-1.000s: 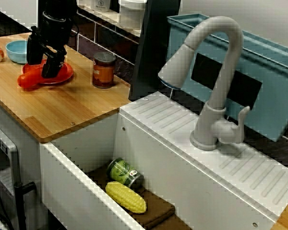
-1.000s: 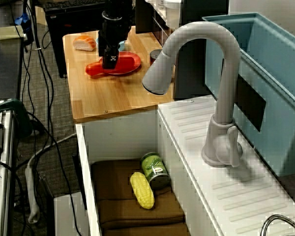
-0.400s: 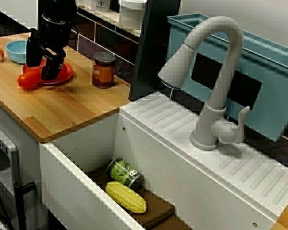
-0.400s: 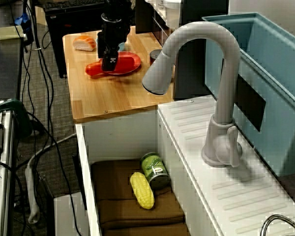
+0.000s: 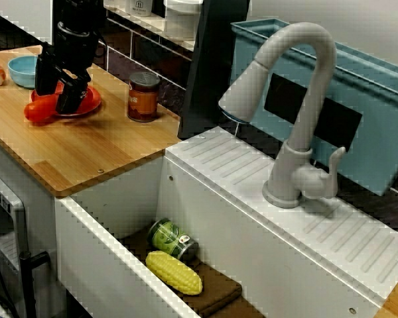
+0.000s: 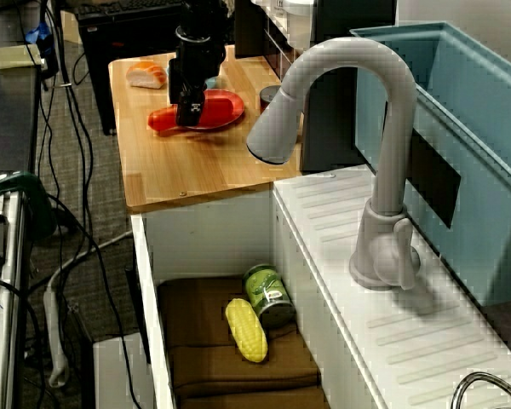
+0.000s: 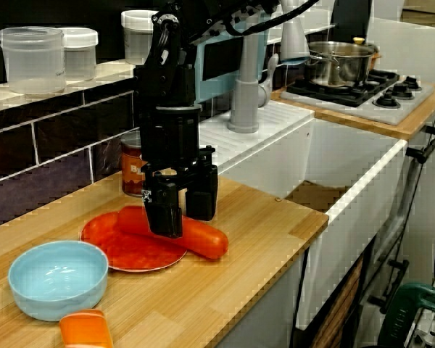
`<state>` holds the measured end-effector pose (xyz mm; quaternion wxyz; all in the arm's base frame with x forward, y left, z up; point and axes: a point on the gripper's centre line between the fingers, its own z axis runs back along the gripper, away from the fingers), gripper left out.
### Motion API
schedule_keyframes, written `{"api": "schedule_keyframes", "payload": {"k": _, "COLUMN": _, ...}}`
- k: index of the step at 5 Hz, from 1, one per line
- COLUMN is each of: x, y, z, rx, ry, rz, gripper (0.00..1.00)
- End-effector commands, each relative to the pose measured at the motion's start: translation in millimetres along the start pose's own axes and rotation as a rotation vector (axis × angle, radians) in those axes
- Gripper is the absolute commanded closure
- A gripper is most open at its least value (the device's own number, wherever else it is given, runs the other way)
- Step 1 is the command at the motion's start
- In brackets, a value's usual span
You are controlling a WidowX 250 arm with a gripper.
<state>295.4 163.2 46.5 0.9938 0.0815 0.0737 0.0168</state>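
Gripper (image 7: 183, 221) still above carrot (image 7: 206, 243)

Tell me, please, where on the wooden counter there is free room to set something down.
The widest bare patch is the near corner of the wooden counter, bordered by the red plate, the jar and the sink wall. Crowded: the far end, where the blue bowl, the plate, the long red vegetable and the claw over it stand close together.

Seen from the worktop's end, bare worktop (image 7: 261, 217) lies open at lower right of the fingers (image 7: 163, 210), while the jar (image 7: 130, 174) (near the tiled wall (image 7: 51, 167)) and the blue bowl (image 7: 54, 301) crowd the left.
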Motion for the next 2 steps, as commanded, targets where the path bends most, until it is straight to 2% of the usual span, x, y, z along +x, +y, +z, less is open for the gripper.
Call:
{"api": "schedule_keyframes", "payload": {"k": 1, "x": 2.3, "y": 9.2, "z": 12.2, "rx": 0.013, "ry": -0.032, "rz": 0.019, "gripper": 0.0}}
{"api": "schedule_keyframes", "payload": {"k": 2, "x": 2.0, "y": 8.9, "z": 11.5, "rx": 0.011, "ry": -0.029, "rz": 0.02, "gripper": 0.0}}
